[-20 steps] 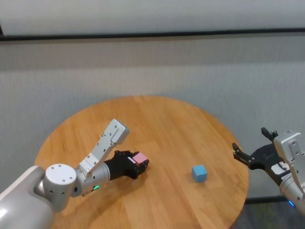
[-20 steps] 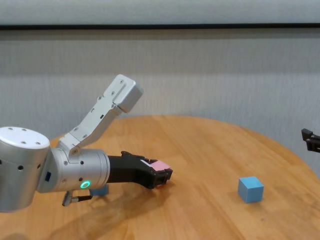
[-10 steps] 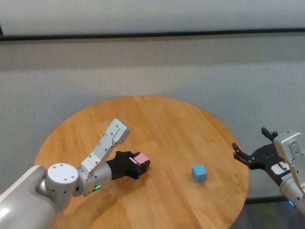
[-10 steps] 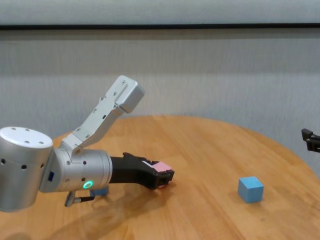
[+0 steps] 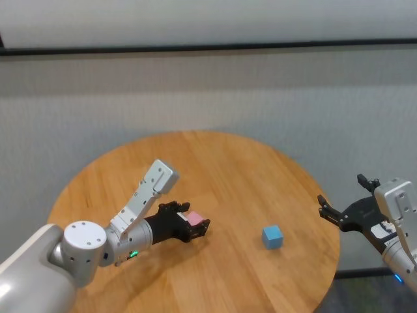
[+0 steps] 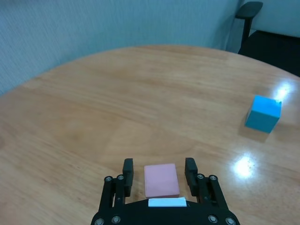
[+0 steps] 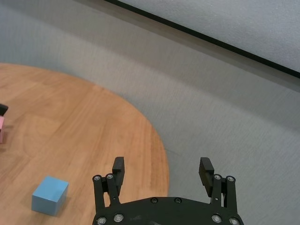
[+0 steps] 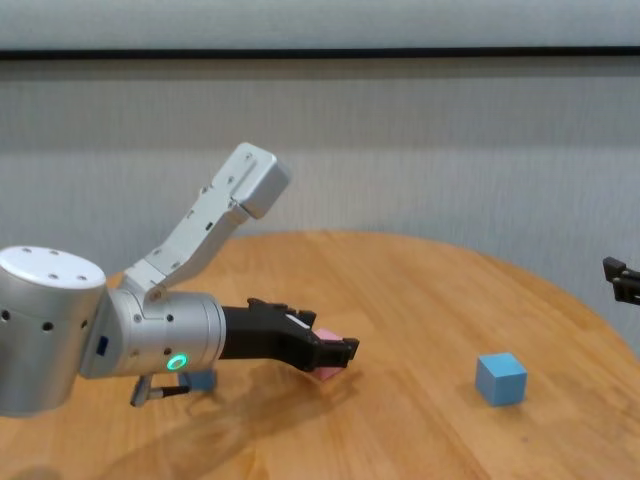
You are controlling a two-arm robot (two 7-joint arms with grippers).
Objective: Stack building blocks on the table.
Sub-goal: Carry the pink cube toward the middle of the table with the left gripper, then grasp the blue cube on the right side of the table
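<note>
A pale pink cube (image 5: 193, 218) rests on the round wooden table (image 5: 228, 163), left of centre. My left gripper (image 5: 197, 217) is open around it, one finger on each side with small gaps, as the left wrist view shows (image 6: 159, 168) with the cube (image 6: 161, 180). A light blue cube (image 5: 273, 236) sits alone to the right. Another light blue cube (image 8: 200, 380) peeks out behind my left forearm in the chest view. My right gripper (image 5: 342, 192) is open and empty beyond the table's right edge.
A grey wall runs behind the table. A dark office chair (image 6: 248, 9) stands beyond the table's far side in the left wrist view. Bare wood (image 8: 420, 290) lies between the pink cube and the lone blue cube (image 8: 501, 378).
My left gripper has opened and let go of the pink cube, which now sits lower, on the table. The right arm has not moved.
</note>
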